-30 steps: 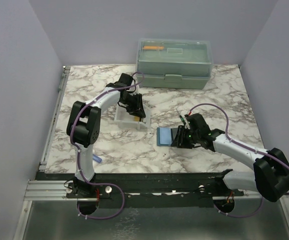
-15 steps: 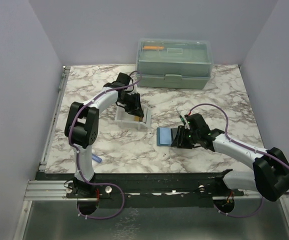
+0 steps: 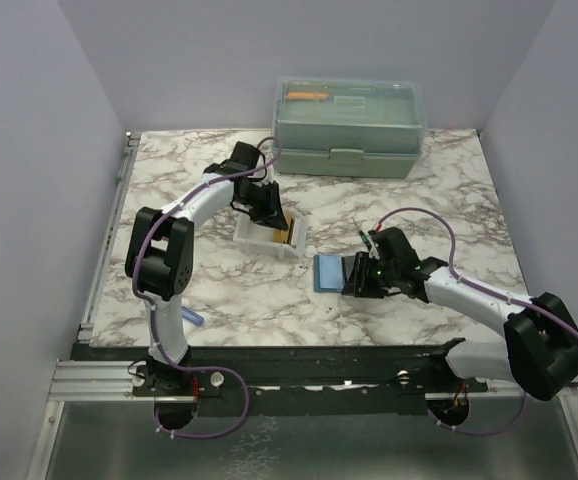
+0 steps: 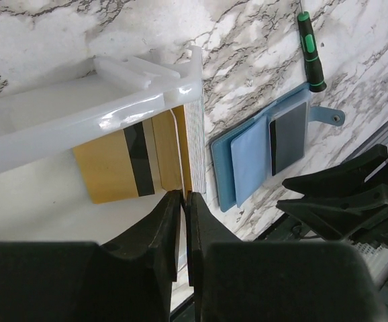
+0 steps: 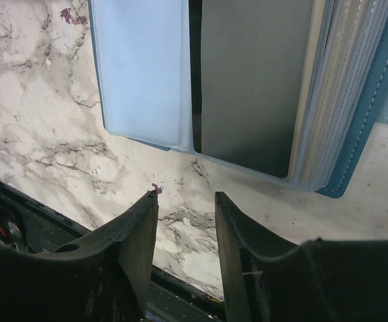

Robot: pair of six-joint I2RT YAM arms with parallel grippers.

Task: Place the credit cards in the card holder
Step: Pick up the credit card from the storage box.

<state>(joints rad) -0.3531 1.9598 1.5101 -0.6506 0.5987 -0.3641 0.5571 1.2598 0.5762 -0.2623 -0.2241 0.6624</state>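
The blue card holder [image 3: 331,271] lies open on the marble table, with a dark card [image 4: 288,137] in a clear sleeve; it also shows in the left wrist view [image 4: 251,161] and the right wrist view [image 5: 140,67], where the dark card [image 5: 254,80] is plain. My left gripper [image 3: 274,225] is inside the white tray [image 3: 254,238], shut [image 4: 183,198] on the edge of a yellow card [image 4: 179,144] that stands tilted at the tray's right end. Another yellow card with a black stripe [image 4: 107,168] lies in the tray [image 4: 80,114]. My right gripper [image 3: 361,280] is open and empty [image 5: 186,201] just near of the holder.
A pale green lidded box [image 3: 349,112] stands at the back. A green-black screwdriver [image 4: 310,47] lies just beyond the holder. A small blue object [image 3: 192,317] lies near the front left by the left arm's base.
My left gripper has risen slightly and the yellow card now stands up at the tray's right end. The tray shifted slightly right. The right arm has not moved.
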